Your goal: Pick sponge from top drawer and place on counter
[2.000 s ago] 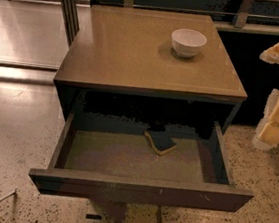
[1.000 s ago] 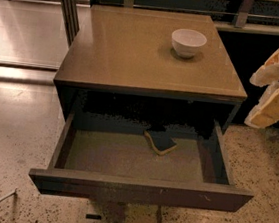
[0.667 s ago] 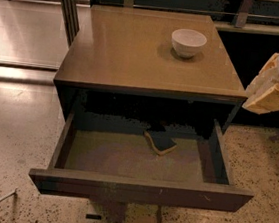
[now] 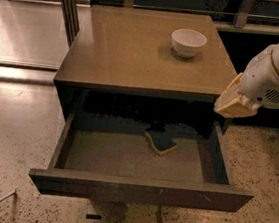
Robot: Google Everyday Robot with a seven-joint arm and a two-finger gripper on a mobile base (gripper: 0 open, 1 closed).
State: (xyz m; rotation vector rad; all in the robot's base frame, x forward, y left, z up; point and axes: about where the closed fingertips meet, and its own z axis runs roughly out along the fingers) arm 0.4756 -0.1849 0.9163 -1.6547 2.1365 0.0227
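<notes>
The sponge [image 4: 161, 142], dark on top with a yellow foam layer, lies on the olive-brown floor of the open top drawer [image 4: 135, 188], near its back middle. The tan counter [image 4: 136, 48] tops the dark cabinet. My gripper [image 4: 231, 101], with tan foam pads, hangs from the white arm at the right, above the drawer's right rear corner and beside the counter's front right edge. It is well up and to the right of the sponge and holds nothing that I can see.
A white bowl [image 4: 188, 42] stands on the counter at the back right. The drawer sticks out toward me over a speckled floor [image 4: 10, 144]. A metal post [image 4: 69, 2] stands behind the cabinet at the left.
My gripper has moved left and down, from off to the cabinet's right side to above the drawer's right rear corner. The sponge and bowl have not moved.
</notes>
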